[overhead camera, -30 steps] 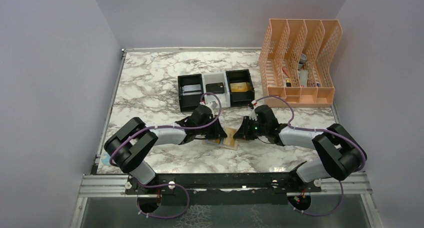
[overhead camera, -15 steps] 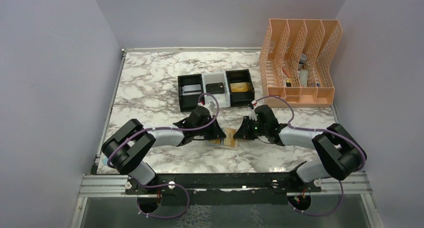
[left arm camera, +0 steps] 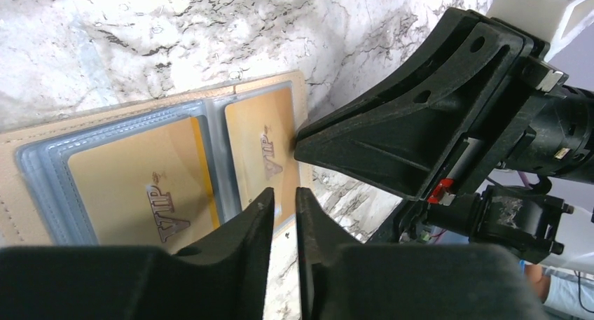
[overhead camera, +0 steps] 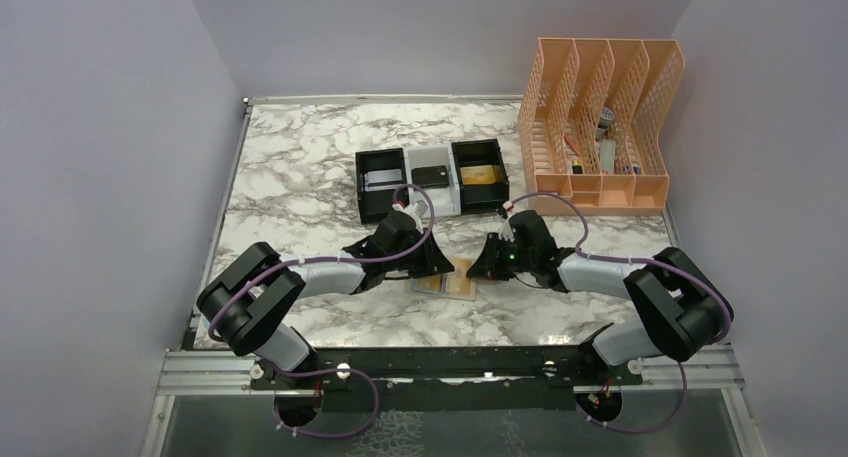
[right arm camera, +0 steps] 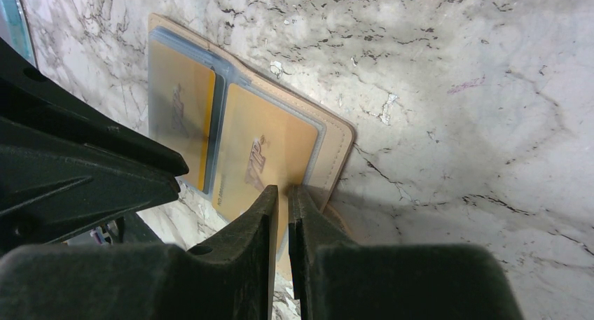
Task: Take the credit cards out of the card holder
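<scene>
The card holder (overhead camera: 462,277) lies open on the marble table (overhead camera: 300,167), near the middle of its near edge. Its long axis runs left to right between the arms, with gold credit cards (right arm camera: 263,152) in both clear pockets. The right gripper (right arm camera: 281,189) meets its right panel and the left gripper (left arm camera: 284,194) its left. Both are drawn to a thin slit; we cannot tell if either nips an edge.

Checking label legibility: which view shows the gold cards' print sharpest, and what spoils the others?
Left wrist: VIP print on the gold cards legible, left tool dark, soft. Right wrist: print dimmer, shadow beside the card holder. Top external: too small to read.
</scene>
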Robot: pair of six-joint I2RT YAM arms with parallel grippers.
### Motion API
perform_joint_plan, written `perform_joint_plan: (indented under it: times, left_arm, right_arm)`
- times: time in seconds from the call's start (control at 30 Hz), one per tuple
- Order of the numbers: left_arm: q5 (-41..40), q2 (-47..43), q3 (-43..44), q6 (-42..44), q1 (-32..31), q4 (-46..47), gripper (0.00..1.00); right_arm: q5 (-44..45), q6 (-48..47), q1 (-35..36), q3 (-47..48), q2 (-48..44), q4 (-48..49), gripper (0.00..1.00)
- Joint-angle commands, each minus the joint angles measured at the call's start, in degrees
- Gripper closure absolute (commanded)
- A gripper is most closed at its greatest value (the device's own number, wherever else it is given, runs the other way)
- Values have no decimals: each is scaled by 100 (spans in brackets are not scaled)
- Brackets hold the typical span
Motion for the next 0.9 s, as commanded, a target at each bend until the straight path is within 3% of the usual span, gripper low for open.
perform_joint_plan:
  times: [0.0, 0.13, 0.5, 0.63, 0.87]
  left_arm:
    - [-48, 26, -66, -29, 30, 100, 74]
    - [-128, 243, 19, 27, 30, -52, 65]
    - [-62, 550, 105, 113, 26, -197, 64]
    - [16, 584, 160, 118, 13, -146, 66]
    - [-246, 353, 86, -78, 13, -32, 83]
  right_arm:
    - [316, -106, 7, -82, 167, -243, 87]
    - [316, -113, 7, -74, 167, -256, 87]
    - [276, -102, 8, -78, 201, -211, 87]
    - [237, -61, 8, -75, 248, -146, 87]
    - [314, -54, 8, -20, 336, -153, 87]
